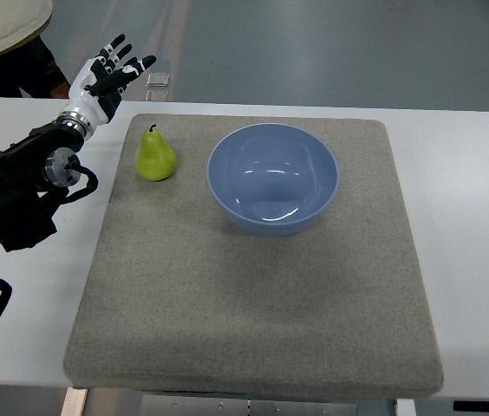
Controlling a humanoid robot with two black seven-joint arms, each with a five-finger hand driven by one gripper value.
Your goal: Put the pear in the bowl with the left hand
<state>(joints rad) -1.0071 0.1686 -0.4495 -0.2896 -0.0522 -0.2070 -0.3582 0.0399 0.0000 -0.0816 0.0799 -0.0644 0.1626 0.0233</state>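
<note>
Here, green pear (155, 157) upright on grey mat (253, 321), just left of empty blue bowl (272, 178), left hand (106, 81) beyond mat's far-left corner, fingers spread, holding nothing, white table (470, 260) beneath, person's clothing at top-left corner.

A person (2, 39) at the top left is cut off by the picture's edges, with only part of a light top and dark clothing showing. The left arm (15, 195) runs out of view past the left edge. The white bench (461, 217) is cropped at both sides. A small clear item (159, 79) on the floor beyond the bench is too small to identify.
</note>
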